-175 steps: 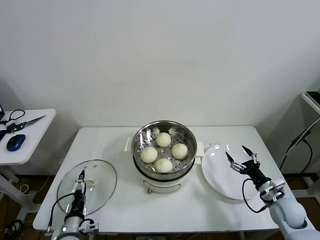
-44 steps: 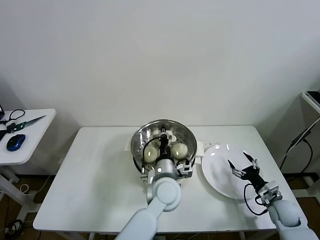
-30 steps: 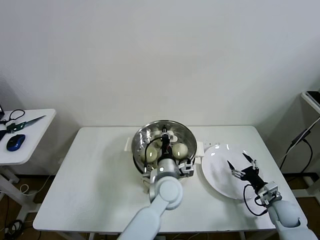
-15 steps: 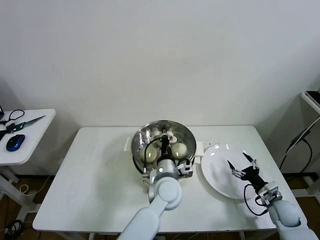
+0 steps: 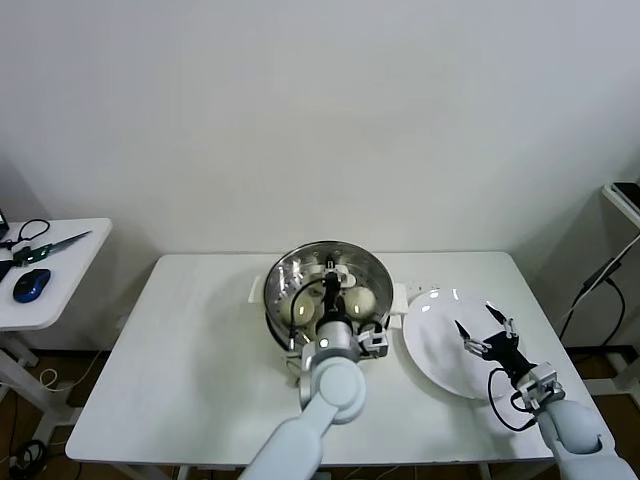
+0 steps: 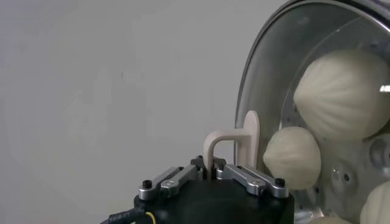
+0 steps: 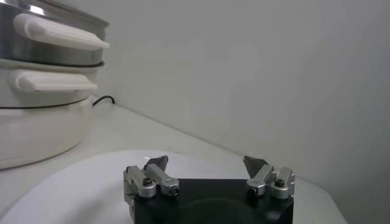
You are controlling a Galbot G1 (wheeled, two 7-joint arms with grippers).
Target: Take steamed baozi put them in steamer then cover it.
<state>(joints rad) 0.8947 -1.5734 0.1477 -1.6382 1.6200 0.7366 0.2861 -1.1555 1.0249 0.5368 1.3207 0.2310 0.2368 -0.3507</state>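
Note:
The steel steamer (image 5: pixel 285 270) stands mid-table on its cream base. The glass lid (image 5: pixel 345 258) lies over its opening. My left gripper (image 5: pixel 328 288) is above the pot's centre, shut on the lid's white handle (image 6: pixel 231 141). Baozi (image 5: pixel 363 298) show through the glass; in the left wrist view two baozi (image 6: pixel 344 94) lie under the lid (image 6: pixel 274 73), with part of a third at the edge. My right gripper (image 5: pixel 483 338) is open and empty, low over the white plate (image 5: pixel 435 350), as the right wrist view (image 7: pixel 207 167) also shows.
The plate (image 7: pixel 79 176) lies just right of the steamer (image 7: pixel 49 36), whose side handles stick out toward it. A side table (image 5: pixel 50 270) at the far left holds a blue mouse and scissors.
The lid, earlier flat on the table at the front left, now sits over the steamer in my left gripper. Over the last second the left wrist sank slightly. The right arm stays put.

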